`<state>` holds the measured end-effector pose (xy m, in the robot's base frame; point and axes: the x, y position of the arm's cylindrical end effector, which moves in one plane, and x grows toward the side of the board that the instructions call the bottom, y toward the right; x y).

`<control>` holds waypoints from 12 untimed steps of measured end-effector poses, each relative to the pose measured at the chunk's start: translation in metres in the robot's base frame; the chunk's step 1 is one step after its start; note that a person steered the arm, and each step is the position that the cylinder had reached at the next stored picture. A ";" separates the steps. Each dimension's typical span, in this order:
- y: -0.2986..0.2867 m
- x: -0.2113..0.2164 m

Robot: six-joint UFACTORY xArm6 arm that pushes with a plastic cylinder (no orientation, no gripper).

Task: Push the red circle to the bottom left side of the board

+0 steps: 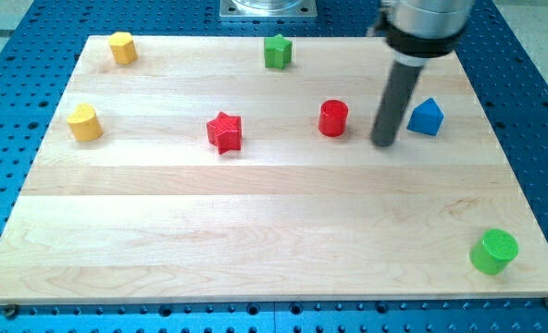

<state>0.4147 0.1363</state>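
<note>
The red circle [333, 118] stands on the wooden board [255, 231], right of centre in the upper half. My tip [383, 143] is down on the board just to the right of the red circle and slightly lower, with a small gap between them. The blue block [426, 117], a house-like shape, sits close to the tip's right. The rod rises from the tip to the view's top edge.
A red star [225, 131] lies left of the red circle. A green star [277, 51] is at the top centre. Two yellow blocks [121, 46] [84, 122] sit at the upper left. A green circle [493, 251] is at the lower right.
</note>
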 end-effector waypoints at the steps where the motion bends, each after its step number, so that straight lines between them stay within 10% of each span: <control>1: 0.009 -0.020; 4: -0.049 0.032; 7: -0.060 -0.043; 9: -0.241 0.080; 11: -0.167 0.113; 12: -0.261 0.120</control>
<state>0.5346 -0.1251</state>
